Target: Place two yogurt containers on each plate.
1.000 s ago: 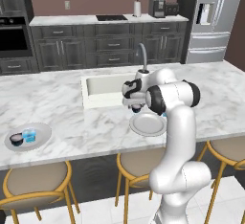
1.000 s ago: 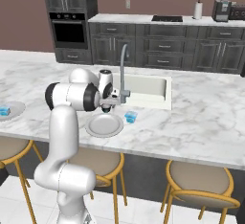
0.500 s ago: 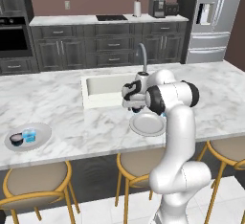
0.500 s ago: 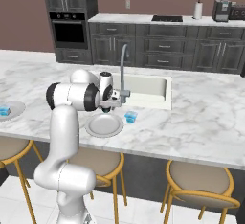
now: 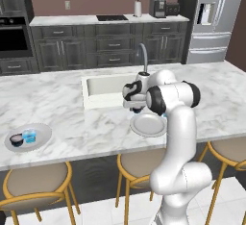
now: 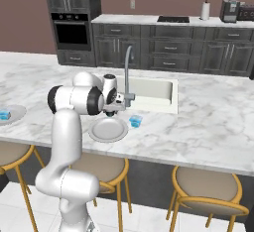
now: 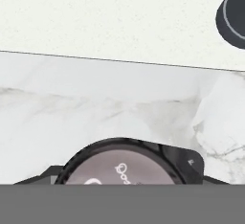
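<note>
End effector [image 5: 136,107] grip state cannot be told; dark yogurt cup [image 7: 125,166] is best pinched squarely, then lifted straight before the near plate [image 5: 149,124].

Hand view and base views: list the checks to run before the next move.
1. Dark yogurt cup centred under the hand: ok, it sits at the bottom middle of the hand view.
2. Fingers shut on that cup: cannot tell.
3. Near plate ready to receive: ok, no cup on it.
4. Light blue cup out of the way: ok, it stands on the counter beside the near plate, apart from it.
5. Far plate complete: ok, it holds a dark cup and a blue cup.
</note>
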### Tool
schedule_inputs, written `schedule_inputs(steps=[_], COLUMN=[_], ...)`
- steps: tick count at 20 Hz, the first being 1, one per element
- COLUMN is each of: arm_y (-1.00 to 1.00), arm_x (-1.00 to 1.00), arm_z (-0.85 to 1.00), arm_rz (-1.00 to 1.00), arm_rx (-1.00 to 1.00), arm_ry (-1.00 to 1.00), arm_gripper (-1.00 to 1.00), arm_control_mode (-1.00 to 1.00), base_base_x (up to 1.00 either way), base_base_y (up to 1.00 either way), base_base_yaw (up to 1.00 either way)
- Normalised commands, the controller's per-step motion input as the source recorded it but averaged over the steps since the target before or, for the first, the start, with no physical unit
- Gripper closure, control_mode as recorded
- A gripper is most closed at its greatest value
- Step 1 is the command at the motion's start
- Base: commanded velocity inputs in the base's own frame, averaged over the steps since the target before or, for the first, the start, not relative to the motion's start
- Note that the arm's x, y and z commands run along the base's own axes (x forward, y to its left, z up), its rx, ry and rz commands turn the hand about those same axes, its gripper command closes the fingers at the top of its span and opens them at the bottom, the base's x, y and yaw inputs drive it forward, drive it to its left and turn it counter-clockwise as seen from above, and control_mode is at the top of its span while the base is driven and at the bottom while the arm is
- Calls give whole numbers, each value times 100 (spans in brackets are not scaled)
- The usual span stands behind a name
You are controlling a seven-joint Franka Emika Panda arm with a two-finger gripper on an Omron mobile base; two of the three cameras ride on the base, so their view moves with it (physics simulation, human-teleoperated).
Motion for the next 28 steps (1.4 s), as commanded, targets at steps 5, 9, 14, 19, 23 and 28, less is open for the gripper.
schedule_inputs(steps=[5,9,14,19,23,28], arm_y=[-4,-3,0,0,0,0], arm_x=[-26,-25,-27,-54,-64,-64], arm_z=[10,23,36,8,0,0], arm_rz=[1,1,0,0,0,0], arm_rx=[0,0,0,0,0,0], arm_ry=[0,0,0,0,0,0], arm_gripper=[100,100,100,100,100,100], arm_control_mode=[-100,-100,-100,-100,-100,-100], base_base_x=[0,0,0,0,0,0], base_base_y=[0,0,0,0,0,0], base_base_yaw=[0,0,0,0,0,0])
